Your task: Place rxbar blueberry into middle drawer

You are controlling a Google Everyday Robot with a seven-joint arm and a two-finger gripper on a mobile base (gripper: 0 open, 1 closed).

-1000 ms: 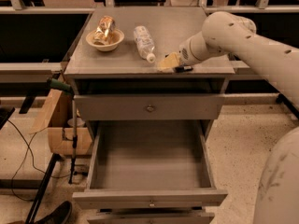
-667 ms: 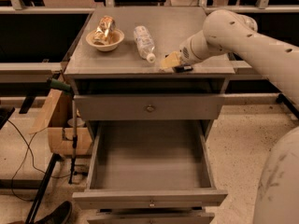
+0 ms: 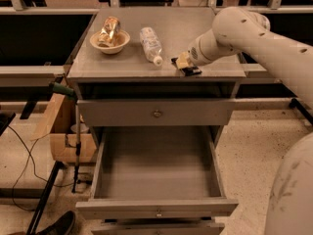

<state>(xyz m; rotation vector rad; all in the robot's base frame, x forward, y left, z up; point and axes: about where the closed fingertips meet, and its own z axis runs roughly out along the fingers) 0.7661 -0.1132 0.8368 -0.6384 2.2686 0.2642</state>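
Note:
My gripper [image 3: 182, 62] is low over the front right part of the grey cabinet top [image 3: 195, 28], at the end of the white arm that reaches in from the right. A small dark flat piece, the rxbar blueberry [image 3: 190, 72], lies on the top right under and in front of the gripper, and is partly hidden by it. The middle drawer [image 3: 156, 208] is pulled out wide below, and its grey tray holds nothing. The gripper is above and behind the drawer's right side.
A clear plastic bottle [image 3: 150, 44] lies on its side left of the gripper. A bowl [image 3: 109, 44] with a gold-tan snack bag [image 3: 109, 30] stands at the top's left. The top drawer [image 3: 156, 112] is closed. A cardboard box [image 3: 66, 131] and cables are on the floor at left.
The gripper has risen very slightly over the cabinet top. Its fingers have closed. Nothing else has moved.

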